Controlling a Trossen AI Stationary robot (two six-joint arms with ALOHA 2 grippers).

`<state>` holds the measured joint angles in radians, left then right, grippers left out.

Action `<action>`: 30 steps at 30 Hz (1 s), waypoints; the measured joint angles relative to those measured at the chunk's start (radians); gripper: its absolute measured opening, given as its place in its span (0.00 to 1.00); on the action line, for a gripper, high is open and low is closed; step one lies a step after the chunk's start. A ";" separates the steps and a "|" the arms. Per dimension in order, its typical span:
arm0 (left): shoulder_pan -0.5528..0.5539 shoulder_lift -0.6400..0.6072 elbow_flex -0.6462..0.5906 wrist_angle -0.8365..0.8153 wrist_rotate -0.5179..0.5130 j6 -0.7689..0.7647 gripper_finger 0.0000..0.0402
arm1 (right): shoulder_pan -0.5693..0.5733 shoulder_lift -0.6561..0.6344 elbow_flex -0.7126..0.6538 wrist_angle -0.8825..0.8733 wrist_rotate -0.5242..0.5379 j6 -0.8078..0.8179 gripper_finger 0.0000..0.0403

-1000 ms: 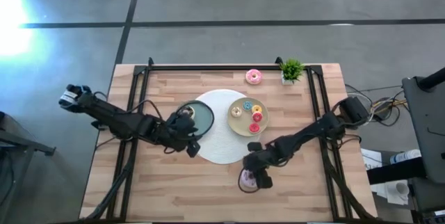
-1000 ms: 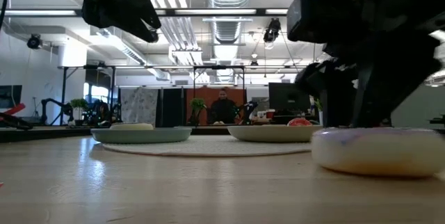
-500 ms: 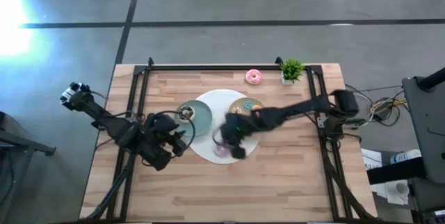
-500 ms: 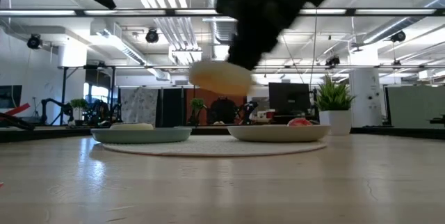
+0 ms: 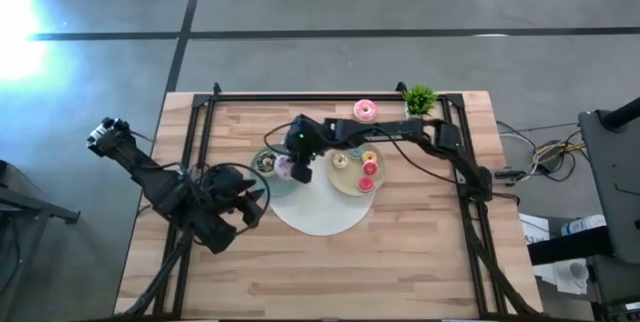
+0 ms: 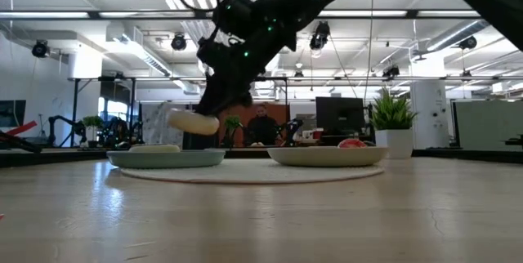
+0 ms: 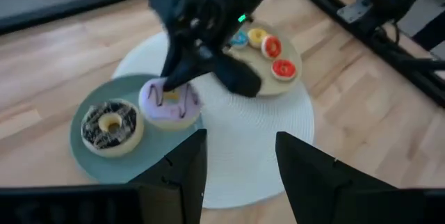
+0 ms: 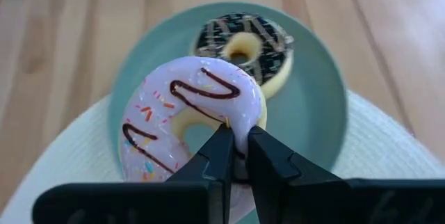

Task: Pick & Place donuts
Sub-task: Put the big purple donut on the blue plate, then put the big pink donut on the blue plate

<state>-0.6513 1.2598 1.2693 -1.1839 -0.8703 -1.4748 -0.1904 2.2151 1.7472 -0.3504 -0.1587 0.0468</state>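
My right gripper [image 8: 240, 139] is shut on the lilac sprinkled donut [image 8: 182, 116] and hangs over the blue-grey plate [image 5: 272, 181]. A dark chocolate donut [image 8: 242, 45] lies flat on that plate. Several tiny donuts [image 5: 368, 168] lie on the yellow-green plate [image 5: 353, 185]. Both plates stand on a round white mat [image 5: 320, 207]. A pink-iced donut [image 5: 365, 111] lies on the table near the far edge. My left gripper [image 7: 240, 175] stands open near the mat's left side, touching nothing. My right gripper pinches the lilac donut's ring [image 8: 243, 116] at one spot, one finger [image 8: 217, 160] in the hole and the other [image 8: 272, 163] outside the rim. The fingers slant down from the table's right. The donut [image 6: 194, 121] hangs tilted, clear of the plate [image 6: 166, 158].
A small green potted plant [image 5: 419, 99] stands at the far edge next to the pink-iced donut. Black frame rails [image 5: 196, 152] run along the table's left, right and far sides. Bare wood lies along the near half of the table.
My right gripper has lifted the lilac donut off the table near the near edge. It has carried the donut up and toward the far left, across the mat, to above the blue-grey plate. My left gripper has drawn back from that plate toward the table's left edge.
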 joint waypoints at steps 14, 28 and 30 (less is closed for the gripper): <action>0.005 -0.030 0.020 -0.144 -0.076 -0.028 0.36 | -0.045 0.105 0.099 -0.066 0.050 -0.062 0.15; 0.017 -0.030 0.018 -0.153 -0.100 -0.045 0.36 | -0.048 0.067 0.098 -0.153 0.049 -0.183 0.57; 0.017 -0.030 0.018 -0.153 -0.100 -0.052 0.36 | -0.048 0.041 0.097 -0.159 0.048 -0.213 0.58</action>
<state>-0.6346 1.2297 1.2873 -1.3366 -0.9699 -1.5268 -0.2386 2.2557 1.8442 -0.5096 -0.1103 -0.1662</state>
